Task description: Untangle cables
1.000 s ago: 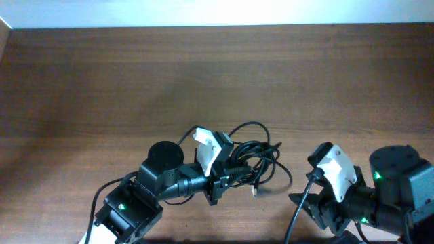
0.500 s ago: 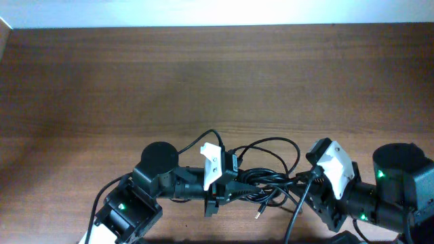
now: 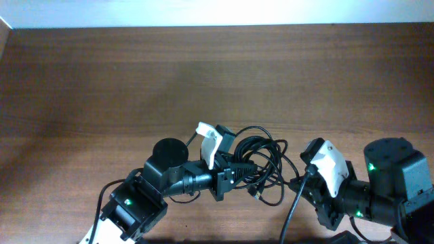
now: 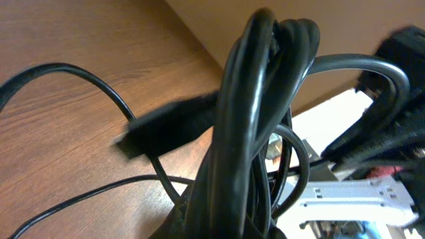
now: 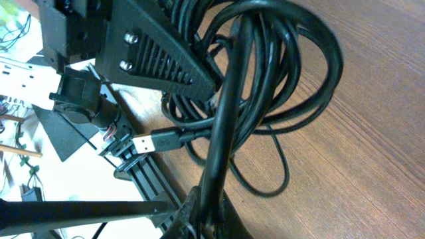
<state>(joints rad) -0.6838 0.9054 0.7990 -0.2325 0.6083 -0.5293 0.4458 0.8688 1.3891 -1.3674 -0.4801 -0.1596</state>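
Overhead: cable bundle (image 3: 263, 157) gripped by left jaws, right jaws.

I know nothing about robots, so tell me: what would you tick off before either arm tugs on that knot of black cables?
1. Left gripper holds the cable bundle: ok, the bundle runs straight into it.
2. Right gripper holds the thick strand: cannot tell. The strand leads down into it, but its fingers are out of sight.
3. Cables separated: not ok, the loops are wound through one another.
4. USB plug free: ok, it seems. It pokes out beside the loops with nothing caught on it.
5. Grippers apart from each other: ok, the overhead view shows a gap between them, crossed only by cable.
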